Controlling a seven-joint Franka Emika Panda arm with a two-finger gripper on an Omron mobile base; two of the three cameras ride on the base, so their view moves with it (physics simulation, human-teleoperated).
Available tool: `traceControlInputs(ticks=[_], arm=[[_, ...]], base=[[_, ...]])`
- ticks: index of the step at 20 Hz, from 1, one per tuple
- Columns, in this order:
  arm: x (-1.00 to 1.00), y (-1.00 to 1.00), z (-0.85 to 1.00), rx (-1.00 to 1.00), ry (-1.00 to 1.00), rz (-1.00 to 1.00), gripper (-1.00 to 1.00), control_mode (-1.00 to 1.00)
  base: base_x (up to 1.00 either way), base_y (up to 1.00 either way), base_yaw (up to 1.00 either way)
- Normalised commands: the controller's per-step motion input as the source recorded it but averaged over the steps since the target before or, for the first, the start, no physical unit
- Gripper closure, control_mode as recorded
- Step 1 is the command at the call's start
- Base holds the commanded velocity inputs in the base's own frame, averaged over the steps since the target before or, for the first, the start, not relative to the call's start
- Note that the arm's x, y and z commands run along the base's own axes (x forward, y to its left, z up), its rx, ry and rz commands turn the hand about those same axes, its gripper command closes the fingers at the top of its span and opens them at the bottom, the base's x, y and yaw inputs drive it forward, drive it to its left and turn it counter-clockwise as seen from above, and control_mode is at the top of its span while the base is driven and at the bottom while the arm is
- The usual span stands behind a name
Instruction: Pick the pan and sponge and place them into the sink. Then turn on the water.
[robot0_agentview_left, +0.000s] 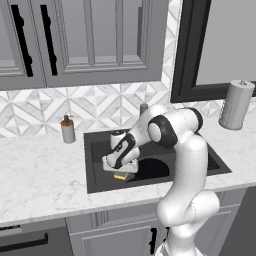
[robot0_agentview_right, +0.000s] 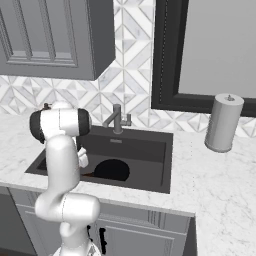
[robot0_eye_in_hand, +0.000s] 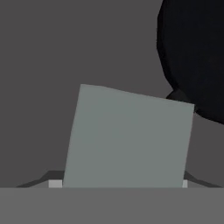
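Note:
My gripper (robot0_agentview_left: 121, 171) reaches down into the dark sink (robot0_agentview_left: 92, 167), low over its left part. Its fingers are closed on the two sides of the sponge (robot0_agentview_left: 121, 176), which has a yellow body. The hand view faces the grey-green side of the sponge (robot0_eye_in_hand: 129, 140), and it spans the whole gap between the fingertips. The black pan (robot0_agentview_left: 152, 168) lies flat on the sink floor just right of the sponge, dark at the upper right in the hand view (robot0_eye_in_hand: 192, 57) and round in the right base view (robot0_agentview_right: 112, 170). No water is in view at the grey faucet (robot0_agentview_right: 117, 120).
A grey soap dispenser (robot0_agentview_left: 68, 131) stands on the marble counter left of the sink. A paper towel roll (robot0_agentview_right: 223, 122) stands at the back right. Wall cabinets hang above the counter, and my own arm rises over the sink's front rim (robot0_agentview_right: 150, 187).

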Motion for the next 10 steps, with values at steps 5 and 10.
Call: traceControlInputs(ticks=[5, 10], arm=[[0.34, 0.0, -0.28, -0.02, 0.0, 0.0, -1.0, -1.0], [0.17, 0.0, 0.0, 0.0, 0.0, 0.0, -1.0, -1.0]], base=[[0.0, 0.0, 0.0], [0.0, 0.0, 0.0]])
